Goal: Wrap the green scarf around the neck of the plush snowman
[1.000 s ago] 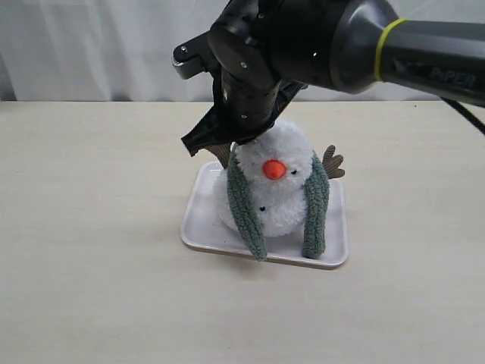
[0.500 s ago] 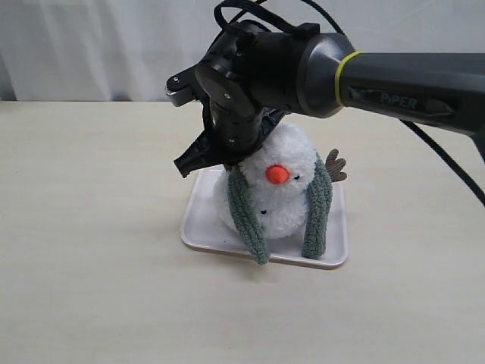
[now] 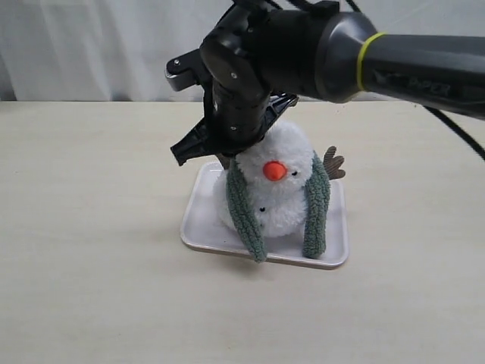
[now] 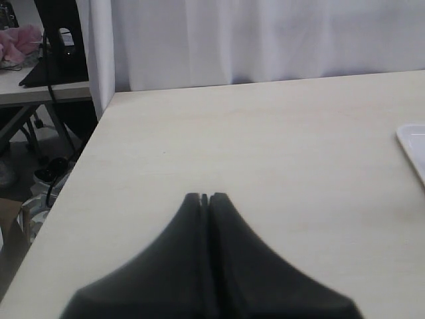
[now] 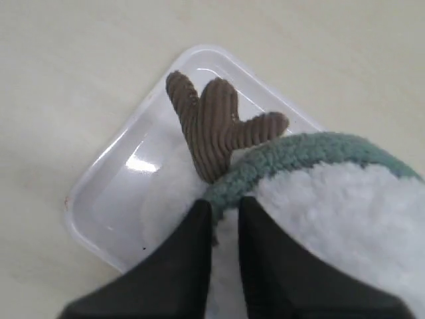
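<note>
Looked across a pale beige tabletop (image 3: 91,273) backed by a white curtain (image 3: 83,45). Found the plush snowman (image 3: 279,206) standing upright on a white rectangular tray (image 3: 198,220) near the middle of the table, orange nose (image 3: 274,170) turned toward the exterior camera. Saw the green scarf (image 3: 244,208) looped behind the snowman at about neck height. Noted both ends hanging down the front, one on each side of the face, uncrossed. Traced the end on the left of the exterior view down to the tray's front rim and slightly over it, and the other end down onto the tray floor. Picked out one brown twig arm (image 3: 332,161) sticking out beside the scarf on the right of that view.

Followed the black right arm (image 3: 326,45) in from the right to a spot above and behind the snowman's head. Caught the right gripper (image 5: 222,214) in its wrist view, fingers (image 5: 192,259) drawn to a narrow slit, holding nothing, by the edge of the scarf just below the other twig arm (image 5: 212,126), over the white plush.

Made out the left gripper (image 4: 206,198) only in its own wrist view: fingertips pressed together, holding nothing, poised over bare table, well apart from the tray corner at the frame's edge.
</note>
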Robot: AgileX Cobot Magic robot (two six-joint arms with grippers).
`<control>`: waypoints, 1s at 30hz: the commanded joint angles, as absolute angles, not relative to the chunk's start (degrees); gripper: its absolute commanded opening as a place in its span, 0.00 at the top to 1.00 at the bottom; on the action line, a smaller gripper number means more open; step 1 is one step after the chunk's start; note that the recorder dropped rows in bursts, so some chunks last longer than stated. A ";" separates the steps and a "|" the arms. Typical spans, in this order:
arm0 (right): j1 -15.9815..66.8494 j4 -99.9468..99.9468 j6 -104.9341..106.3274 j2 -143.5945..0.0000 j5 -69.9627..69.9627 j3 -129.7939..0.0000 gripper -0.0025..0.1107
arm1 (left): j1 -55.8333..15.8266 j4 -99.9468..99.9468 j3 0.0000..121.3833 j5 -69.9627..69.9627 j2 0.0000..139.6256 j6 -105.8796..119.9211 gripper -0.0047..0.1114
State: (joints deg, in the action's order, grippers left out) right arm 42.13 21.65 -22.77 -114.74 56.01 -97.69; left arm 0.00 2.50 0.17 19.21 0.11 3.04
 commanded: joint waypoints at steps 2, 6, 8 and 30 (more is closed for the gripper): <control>42.12 20.21 -21.67 -109.42 60.57 -97.40 0.61 | -0.07 2.36 0.00 18.62 0.00 2.90 0.96; 42.12 21.61 -21.78 -105.83 63.69 -93.28 0.47 | -0.07 2.36 0.00 18.62 0.00 2.90 0.96; 42.12 22.55 -22.22 -103.34 63.05 -89.49 0.46 | -0.07 2.36 0.00 18.62 0.00 2.90 0.96; 27.16 13.01 -21.79 -86.82 13.00 -43.59 0.46 | -0.07 2.36 0.00 18.62 0.00 2.90 0.96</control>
